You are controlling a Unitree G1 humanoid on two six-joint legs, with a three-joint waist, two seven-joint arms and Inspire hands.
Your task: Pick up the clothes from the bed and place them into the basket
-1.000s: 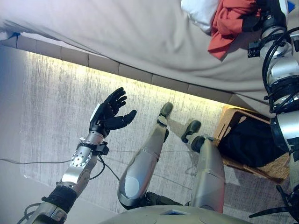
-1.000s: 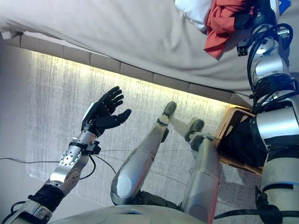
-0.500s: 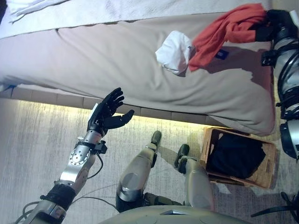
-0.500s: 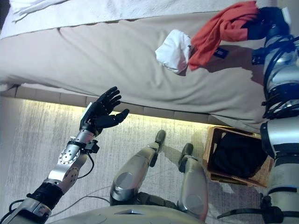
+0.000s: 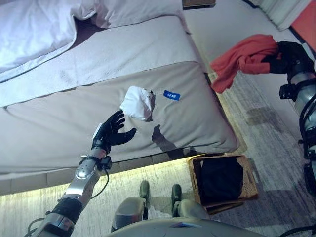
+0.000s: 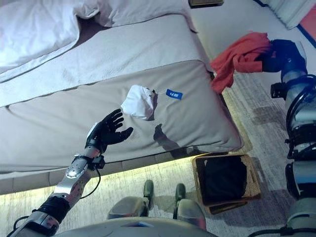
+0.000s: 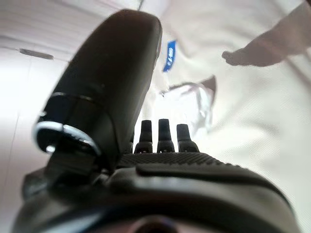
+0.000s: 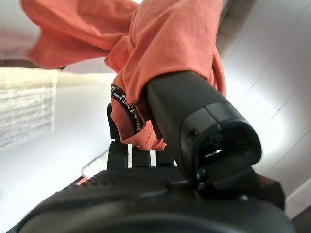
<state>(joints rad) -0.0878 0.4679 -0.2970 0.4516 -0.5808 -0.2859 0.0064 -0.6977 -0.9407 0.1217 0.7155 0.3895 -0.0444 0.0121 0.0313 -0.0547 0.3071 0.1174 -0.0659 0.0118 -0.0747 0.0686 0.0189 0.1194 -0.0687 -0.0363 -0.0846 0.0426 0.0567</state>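
My right hand (image 5: 291, 54) is shut on a red garment (image 5: 244, 57) and holds it in the air past the bed's right edge; the cloth wraps my thumb in the right wrist view (image 8: 160, 43). A white garment (image 5: 137, 102) lies crumpled on the beige bed (image 5: 74, 123), with a small blue tag (image 5: 171, 95) beside it. My left hand (image 5: 111, 132) is open, fingers spread, hovering over the bed's front edge just short of the white garment, which also shows in the left wrist view (image 7: 187, 104). The wicker basket (image 5: 249, 185) stands on the floor at the bed's corner, with dark clothes (image 5: 219, 180) in it.
White pillows and a duvet (image 5: 39, 29) lie at the head of the bed. A grey carpet (image 5: 266, 128) runs along the bed's right side and front. A lit strip glows under the bed frame.
The camera has swung up and over the bed. My right hand has carried the red garment off the bed, out over the floor. The left hand holds its open pose.
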